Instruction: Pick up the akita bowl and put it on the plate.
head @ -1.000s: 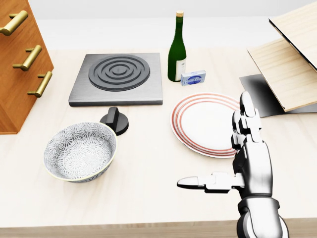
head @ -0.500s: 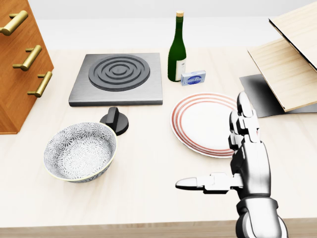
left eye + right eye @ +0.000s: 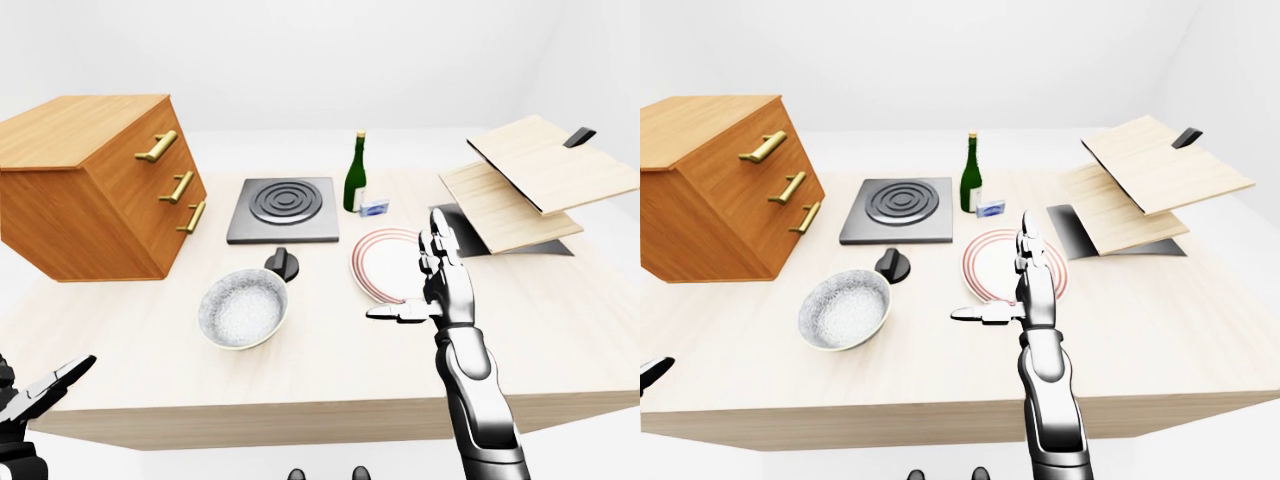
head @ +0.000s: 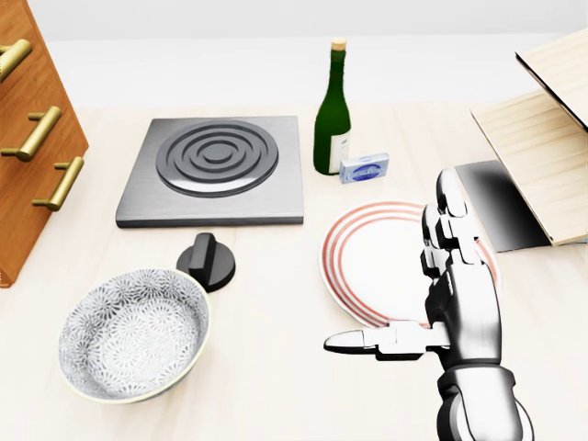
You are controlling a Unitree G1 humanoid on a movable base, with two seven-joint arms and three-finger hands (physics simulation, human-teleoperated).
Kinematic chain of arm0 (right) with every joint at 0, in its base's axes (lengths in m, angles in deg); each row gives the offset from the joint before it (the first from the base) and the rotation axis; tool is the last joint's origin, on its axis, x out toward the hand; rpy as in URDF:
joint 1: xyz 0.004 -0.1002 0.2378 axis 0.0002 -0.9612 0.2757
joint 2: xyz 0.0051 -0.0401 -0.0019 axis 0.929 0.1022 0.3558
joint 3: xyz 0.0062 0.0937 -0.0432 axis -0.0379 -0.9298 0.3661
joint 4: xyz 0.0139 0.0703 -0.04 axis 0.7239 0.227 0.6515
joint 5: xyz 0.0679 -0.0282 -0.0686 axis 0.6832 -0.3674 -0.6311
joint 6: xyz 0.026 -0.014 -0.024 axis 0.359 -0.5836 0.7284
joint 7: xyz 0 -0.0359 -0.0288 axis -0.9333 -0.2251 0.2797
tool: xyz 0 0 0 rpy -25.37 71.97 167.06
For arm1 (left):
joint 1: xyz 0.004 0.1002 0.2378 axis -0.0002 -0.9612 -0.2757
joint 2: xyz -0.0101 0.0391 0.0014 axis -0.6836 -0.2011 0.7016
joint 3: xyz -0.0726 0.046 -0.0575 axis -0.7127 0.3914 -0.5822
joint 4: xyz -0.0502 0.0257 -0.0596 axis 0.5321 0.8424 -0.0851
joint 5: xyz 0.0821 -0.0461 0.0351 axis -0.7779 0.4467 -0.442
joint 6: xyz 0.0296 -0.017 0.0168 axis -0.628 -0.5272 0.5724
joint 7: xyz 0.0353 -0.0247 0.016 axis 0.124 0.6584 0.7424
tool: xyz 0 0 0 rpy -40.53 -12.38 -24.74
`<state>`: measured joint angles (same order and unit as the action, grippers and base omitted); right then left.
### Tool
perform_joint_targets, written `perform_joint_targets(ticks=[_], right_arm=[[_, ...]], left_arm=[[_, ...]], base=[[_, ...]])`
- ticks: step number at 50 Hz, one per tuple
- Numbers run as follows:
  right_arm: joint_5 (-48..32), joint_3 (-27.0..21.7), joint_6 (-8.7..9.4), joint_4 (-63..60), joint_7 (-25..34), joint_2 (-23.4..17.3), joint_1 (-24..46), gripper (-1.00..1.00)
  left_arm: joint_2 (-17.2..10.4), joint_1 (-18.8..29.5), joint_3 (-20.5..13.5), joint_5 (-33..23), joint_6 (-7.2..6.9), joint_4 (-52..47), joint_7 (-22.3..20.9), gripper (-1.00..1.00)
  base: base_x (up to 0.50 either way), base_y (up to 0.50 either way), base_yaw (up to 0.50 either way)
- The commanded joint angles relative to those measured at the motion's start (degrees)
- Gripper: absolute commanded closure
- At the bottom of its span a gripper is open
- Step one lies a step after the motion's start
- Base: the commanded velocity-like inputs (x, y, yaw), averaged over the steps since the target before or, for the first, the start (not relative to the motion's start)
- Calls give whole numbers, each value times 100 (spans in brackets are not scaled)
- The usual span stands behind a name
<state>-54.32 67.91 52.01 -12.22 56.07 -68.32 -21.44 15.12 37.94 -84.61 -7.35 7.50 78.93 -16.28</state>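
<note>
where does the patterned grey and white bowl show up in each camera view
Left-eye view: the grey-and-white patterned bowl sits left of centre, below the middle.
Head view: the bowl is at the lower left, near the bottom edge.
Right-eye view: the bowl is left of centre, below the middle.
Shared landmark: the black round knob lies just up and right of the bowl in every view.

Wooden chest [image 3: 100, 185], 3 brass handles [image 3: 181, 186], grey hotplate [image 4: 213, 165], black knob [image 4: 206, 262], green bottle [image 4: 332, 115] beside blue box [image 4: 364, 168], 2 boards [image 3: 545, 160]

Plate [image 4: 367, 262] partly behind right hand [image 4: 467, 317]
</note>
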Motion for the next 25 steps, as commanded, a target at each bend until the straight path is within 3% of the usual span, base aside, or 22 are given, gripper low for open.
perform_joint_targets(ticks=[1, 25], right_arm=[[-4, -14, 0, 28, 11, -8, 7, -100], [-30, -19, 0, -101, 26, -7, 1, -100]], left_arm=[[11, -5, 1, -11, 36, 9, -1, -100], [12, -16, -3, -4, 71, 28, -2, -100]], base=[[41, 0, 0], [41, 0, 0]])
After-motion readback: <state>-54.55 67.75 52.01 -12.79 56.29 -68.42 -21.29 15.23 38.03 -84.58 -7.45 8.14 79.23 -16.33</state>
